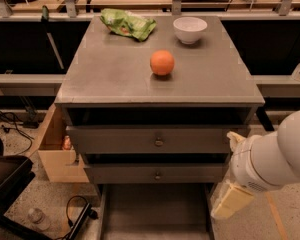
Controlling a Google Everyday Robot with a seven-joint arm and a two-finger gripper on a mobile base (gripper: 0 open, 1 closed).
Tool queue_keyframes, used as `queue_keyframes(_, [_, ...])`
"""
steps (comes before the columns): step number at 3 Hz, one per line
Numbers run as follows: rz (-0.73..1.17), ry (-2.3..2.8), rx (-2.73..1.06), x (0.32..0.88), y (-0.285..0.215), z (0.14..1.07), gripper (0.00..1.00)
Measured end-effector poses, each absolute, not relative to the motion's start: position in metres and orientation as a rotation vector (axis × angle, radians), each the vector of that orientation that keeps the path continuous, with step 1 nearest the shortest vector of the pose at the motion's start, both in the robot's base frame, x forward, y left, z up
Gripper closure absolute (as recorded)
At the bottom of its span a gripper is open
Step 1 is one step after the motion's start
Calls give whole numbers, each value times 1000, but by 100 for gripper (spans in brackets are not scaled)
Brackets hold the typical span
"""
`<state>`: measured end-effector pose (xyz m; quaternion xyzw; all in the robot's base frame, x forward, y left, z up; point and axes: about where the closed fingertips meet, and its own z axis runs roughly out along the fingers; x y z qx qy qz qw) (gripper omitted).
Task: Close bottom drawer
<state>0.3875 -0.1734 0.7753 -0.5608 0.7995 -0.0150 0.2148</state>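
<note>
The grey cabinet [157,79] has three drawers. The top drawer [157,140] and the middle drawer [157,174] have their fronts in line with the cabinet. The bottom drawer [155,209] is pulled out toward me; its plain grey tray shows at the bottom edge, and its front panel and knob are out of view below. My gripper [231,201], cream-coloured on a white arm [275,156], hangs at the lower right, just beside the right rim of the pulled-out tray and below the middle drawer's right end. It holds nothing that I can see.
On the cabinet top lie an orange [162,62], a white bowl [190,29] and a green chip bag [127,24]. A cardboard box [55,156] stands on the floor at the left, with cables and a bottle [37,216] nearby. A dark chair [5,184] is at the lower left.
</note>
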Motion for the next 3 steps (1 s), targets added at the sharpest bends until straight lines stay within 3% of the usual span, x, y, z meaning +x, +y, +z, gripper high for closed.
queue_keyframes(1, [-28,2216,-1548,390,-164,743,0])
queue_keyframes(3, [71,2221,-1601,376,-159,569,0])
